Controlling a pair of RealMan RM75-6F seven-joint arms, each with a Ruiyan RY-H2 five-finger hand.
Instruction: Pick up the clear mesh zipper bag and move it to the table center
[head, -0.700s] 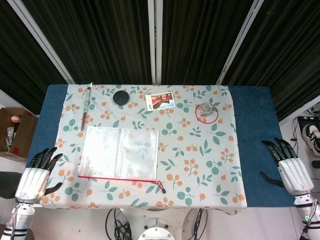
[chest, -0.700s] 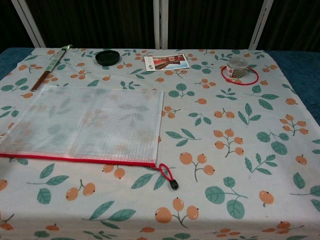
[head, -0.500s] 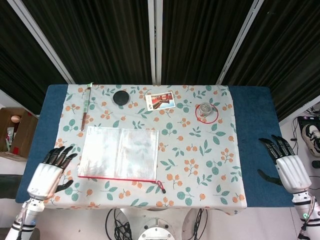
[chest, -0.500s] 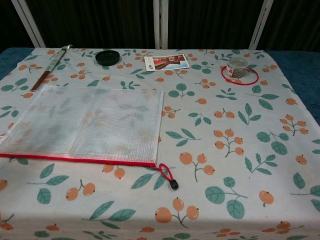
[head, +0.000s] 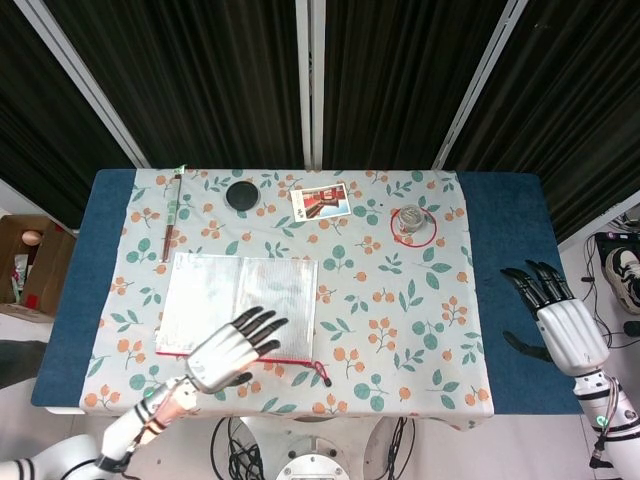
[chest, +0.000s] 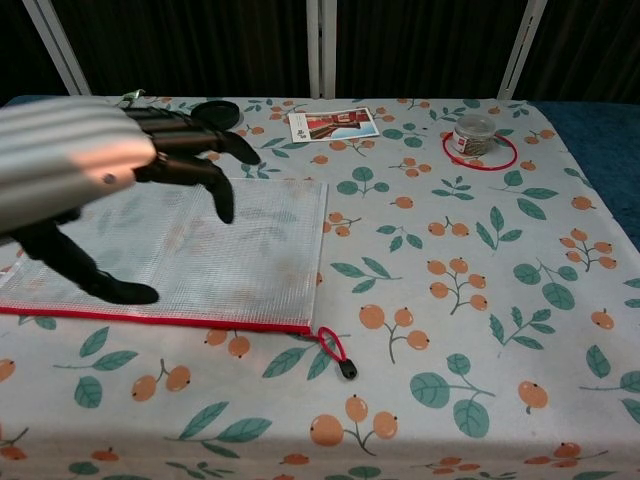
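The clear mesh zipper bag (head: 240, 295) (chest: 220, 250) lies flat on the left half of the table, its red zipper edge toward me and a red pull loop (chest: 335, 350) at its near right corner. My left hand (head: 232, 345) (chest: 95, 180) hovers over the bag's near edge, fingers spread and holding nothing. My right hand (head: 555, 315) is open above the blue strip at the table's right side, far from the bag.
At the back of the floral tablecloth (head: 400, 320) lie a black round lid (head: 240, 195), a postcard (head: 320, 199), and a small jar inside a red ring (head: 412, 223). A long thin stick (head: 171, 214) lies at the back left.
My left hand has swung from the table's left edge inward, over the bag's near edge, and now shows in the chest view. My right hand edged slightly inward.
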